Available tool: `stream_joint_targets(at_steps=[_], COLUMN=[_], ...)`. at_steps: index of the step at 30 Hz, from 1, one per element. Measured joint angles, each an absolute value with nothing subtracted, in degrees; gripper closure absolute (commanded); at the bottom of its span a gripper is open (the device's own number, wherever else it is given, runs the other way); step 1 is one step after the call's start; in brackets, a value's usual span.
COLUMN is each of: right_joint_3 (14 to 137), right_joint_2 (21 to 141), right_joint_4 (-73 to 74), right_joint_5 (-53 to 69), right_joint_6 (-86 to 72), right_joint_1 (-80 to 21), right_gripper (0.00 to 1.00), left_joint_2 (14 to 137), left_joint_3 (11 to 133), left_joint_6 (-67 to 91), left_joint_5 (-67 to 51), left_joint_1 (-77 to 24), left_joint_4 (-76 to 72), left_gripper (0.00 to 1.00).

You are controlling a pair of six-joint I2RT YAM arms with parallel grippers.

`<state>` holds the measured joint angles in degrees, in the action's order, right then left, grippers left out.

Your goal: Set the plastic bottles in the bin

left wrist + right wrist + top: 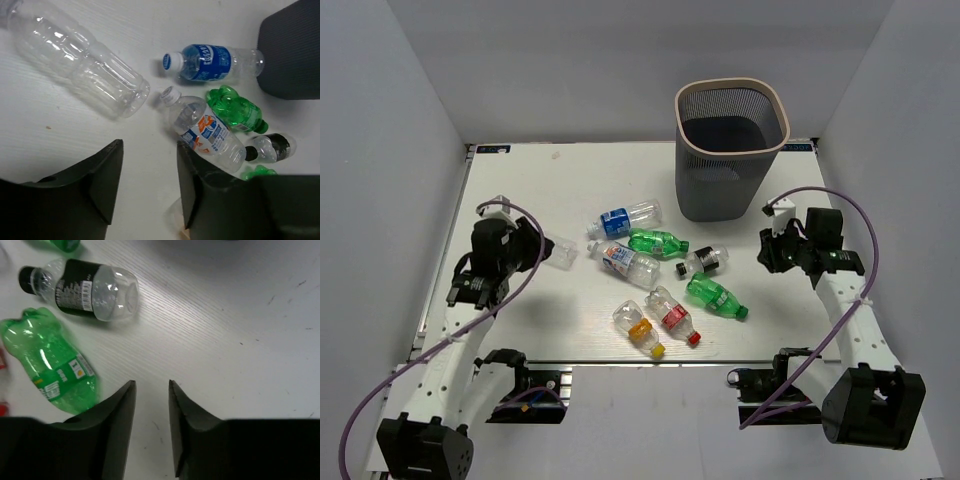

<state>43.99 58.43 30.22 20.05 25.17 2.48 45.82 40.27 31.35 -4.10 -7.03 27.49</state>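
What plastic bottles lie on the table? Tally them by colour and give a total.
Green plastic bottles: 2
Clear labelled plastic bottles: 5
Clear unlabelled plastic bottle: 1
Total: 8

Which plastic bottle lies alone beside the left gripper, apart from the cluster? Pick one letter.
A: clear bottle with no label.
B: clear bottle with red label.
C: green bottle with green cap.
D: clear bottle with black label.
A: the clear, label-less plastic bottle lies alone just ahead of the left gripper, while the labelled bottles cluster nearer the dark grey wire-mesh bin.
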Motion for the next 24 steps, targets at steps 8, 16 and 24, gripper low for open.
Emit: stream_joint_targets(at_steps=[8,16,24], right_joint_3=[47.27,47.27,47.0], right_joint_2=[60.95,61.93,61.39], right_joint_4=[34.24,36.34,36.73], right_joint_5=[26.44,28.29,29.87], right_joint_6=[27.88,29.15,30.3], right_joint_1=[0.82,-0.69,-1.63], right_gripper=[0.23,0.22,0.22], left_joint_2=[58.76,72.1,84.9], left_joint_3=[45.67,45.47,48.71], left_joint_6=[44.42,53.56,57.19], left_joint_5=[5.69,10.39,10.94], left_joint_1=[-7.4,-7.4,-7.4], left_joint_4=[38.54,34.2,25.56], left_gripper=[0.0,0.0,0.0])
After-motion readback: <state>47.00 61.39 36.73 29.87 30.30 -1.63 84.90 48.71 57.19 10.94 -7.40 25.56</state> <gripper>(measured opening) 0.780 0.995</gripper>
